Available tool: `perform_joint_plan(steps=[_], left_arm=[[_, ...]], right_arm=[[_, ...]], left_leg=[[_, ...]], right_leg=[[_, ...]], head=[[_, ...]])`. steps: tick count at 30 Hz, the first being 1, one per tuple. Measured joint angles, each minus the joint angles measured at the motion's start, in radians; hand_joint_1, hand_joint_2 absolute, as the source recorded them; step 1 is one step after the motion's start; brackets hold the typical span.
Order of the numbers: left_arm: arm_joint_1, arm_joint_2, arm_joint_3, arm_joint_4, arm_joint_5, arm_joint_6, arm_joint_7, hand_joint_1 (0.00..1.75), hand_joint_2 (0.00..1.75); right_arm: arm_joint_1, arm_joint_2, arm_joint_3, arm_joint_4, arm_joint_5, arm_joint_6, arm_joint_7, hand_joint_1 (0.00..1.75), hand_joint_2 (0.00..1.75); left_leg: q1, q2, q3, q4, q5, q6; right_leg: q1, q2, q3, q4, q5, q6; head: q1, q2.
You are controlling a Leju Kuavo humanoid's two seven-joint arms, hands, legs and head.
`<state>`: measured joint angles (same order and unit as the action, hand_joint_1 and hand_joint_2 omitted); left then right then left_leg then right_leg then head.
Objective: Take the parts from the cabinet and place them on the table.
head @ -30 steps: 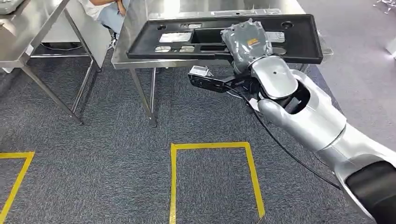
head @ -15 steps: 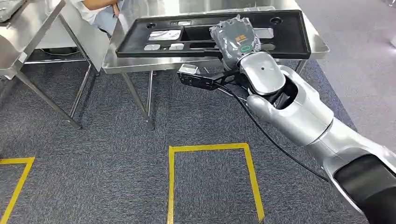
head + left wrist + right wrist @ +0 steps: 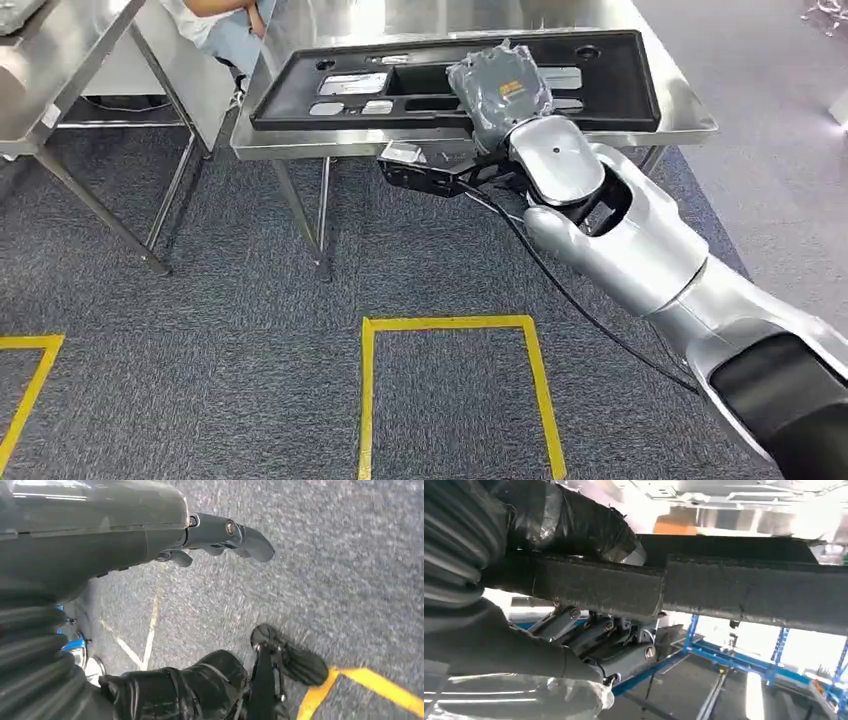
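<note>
A long black plastic panel (image 3: 620,85) with several cut-outs lies lengthwise over the steel table (image 3: 690,115). My right hand (image 3: 500,90), in a grey wrinkled cover, grips the panel's near edge about the middle. From the right wrist, the fingers lie on top of the panel (image 3: 749,595) and the thumb is under it. I cannot tell whether the panel touches the tabletop. My left hand (image 3: 220,535) hangs over the grey carpet, fingers stretched out, holding nothing.
A second steel table (image 3: 60,70) stands at the left, with a seated person (image 3: 215,25) behind the gap between the tables. Table legs (image 3: 305,215) reach the carpet below the panel. A yellow tape rectangle (image 3: 455,325) marks the floor in front of me.
The view has shifted as I moved. The panel, which overhung the table's front and right edges, now sits farther in over the tabletop. My right hand's grip is unchanged.
</note>
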<state>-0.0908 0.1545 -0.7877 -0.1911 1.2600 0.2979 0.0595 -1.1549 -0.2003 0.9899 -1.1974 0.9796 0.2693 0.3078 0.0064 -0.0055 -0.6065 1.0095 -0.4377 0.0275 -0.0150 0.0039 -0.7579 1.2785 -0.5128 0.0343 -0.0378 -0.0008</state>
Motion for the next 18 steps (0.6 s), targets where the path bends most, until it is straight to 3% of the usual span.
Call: perform_joint_plan(steps=[2,3,6,9,10,12,13,14,15,16,17,18], left_arm=[[0.0,-0.002,0.0,0.0,0.0,-0.001,-0.001,0.0,1.75],[0.001,-0.001,0.0,0.0,0.0,-0.002,-0.001,0.0,1.75],[0.001,0.0,0.0,0.0,0.0,-0.002,-0.002,0.0,1.75],[0.002,0.0,-0.001,0.0,-0.001,0.007,0.0,0.0,1.75],[0.001,0.001,-0.001,0.0,-0.001,0.016,-0.001,0.0,1.75],[0.0,0.002,-0.001,0.0,-0.001,0.038,-0.003,0.0,1.75],[0.001,0.003,-0.001,0.0,-0.001,0.04,-0.003,0.0,1.75],[0.001,0.003,-0.001,0.0,-0.001,0.041,-0.003,0.0,1.75],[0.003,0.003,-0.002,0.0,-0.002,0.041,-0.002,0.0,1.75],[0.004,0.004,-0.002,0.0,-0.003,0.041,-0.002,0.0,1.75],[0.004,0.008,-0.002,0.0,-0.003,0.041,-0.002,0.0,1.75],[0.003,0.013,-0.002,0.0,-0.004,0.041,-0.002,0.0,1.75]], right_arm=[[-0.003,-0.006,0.0,0.0,-0.005,0.006,0.006,1.75,1.75],[-0.003,-0.008,0.0,0.0,-0.006,0.009,0.008,1.75,1.75],[0.001,-0.013,0.0,-0.004,-0.012,0.015,0.015,1.75,1.75],[0.002,-0.026,0.0,-0.008,-0.015,0.02,0.028,1.75,1.75],[0.001,-0.029,0.0,-0.01,-0.015,0.022,0.032,1.75,1.75],[0.007,-0.037,0.0,-0.017,-0.018,0.031,0.038,1.75,1.75],[0.015,-0.041,0.0,-0.02,-0.02,0.034,0.039,1.75,1.75],[0.023,-0.047,0.0,-0.022,-0.023,0.035,0.04,1.75,1.75],[0.028,-0.05,0.0,-0.024,-0.024,0.035,0.042,1.75,1.75],[0.029,-0.056,0.0,-0.026,-0.024,0.035,0.045,1.75,1.75],[0.029,-0.059,0.0,-0.031,-0.025,0.035,0.046,1.75,1.75],[0.029,-0.064,0.0,-0.035,-0.025,0.034,0.047,1.75,1.75]], left_leg=[[0.003,-0.004,0.005,0.016,-0.015,-0.009],[0.0,-0.006,0.002,0.023,-0.024,-0.016],[-0.004,-0.007,0.0,0.024,-0.027,-0.026],[-0.002,-0.001,-0.008,0.052,-0.052,-0.04],[-0.001,0.0,-0.033,0.108,-0.081,-0.046],[0.002,0.0,-0.115,0.266,-0.141,-0.053],[0.002,0.0,-0.151,0.324,-0.15,-0.053],[0.002,0.0,-0.163,0.33,-0.134,-0.052],[0.002,0.0,-0.15,0.287,-0.095,-0.049],[0.001,0.0,-0.123,0.222,-0.053,-0.045],[0.0,0.0,-0.076,0.115,0.005,-0.037],[-0.004,0.0,-0.046,0.038,0.024,-0.027]], right_leg=[[-0.005,-0.001,0.079,-0.178,0.098,0.0],[-0.001,0.0,0.096,-0.21,0.081,-0.003],[0.005,0.005,0.099,-0.218,0.082,-0.022],[-0.006,0.006,0.11,-0.227,0.082,-0.039],[-0.007,0.006,0.111,-0.227,0.08,-0.042],[-0.005,0.008,0.116,-0.227,0.076,-0.048],[-0.004,0.008,0.119,-0.226,0.074,-0.049],[-0.003,0.009,0.123,-0.226,0.07,-0.05],[-0.002,0.01,0.129,-0.226,0.067,-0.049],[-0.001,0.011,0.134,-0.226,0.064,-0.048],[-0.001,0.012,0.141,-0.227,0.06,-0.046],[-0.003,0.011,0.145,-0.229,0.057,-0.044]], head=[[0.0,0.0],[0.0,0.0],[-0.002,0.0],[-0.004,0.0],[-0.009,0.0],[-0.009,0.0],[-0.009,0.0],[-0.009,0.0],[-0.009,0.0],[-0.009,0.0],[-0.009,0.0],[-0.007,0.0]])
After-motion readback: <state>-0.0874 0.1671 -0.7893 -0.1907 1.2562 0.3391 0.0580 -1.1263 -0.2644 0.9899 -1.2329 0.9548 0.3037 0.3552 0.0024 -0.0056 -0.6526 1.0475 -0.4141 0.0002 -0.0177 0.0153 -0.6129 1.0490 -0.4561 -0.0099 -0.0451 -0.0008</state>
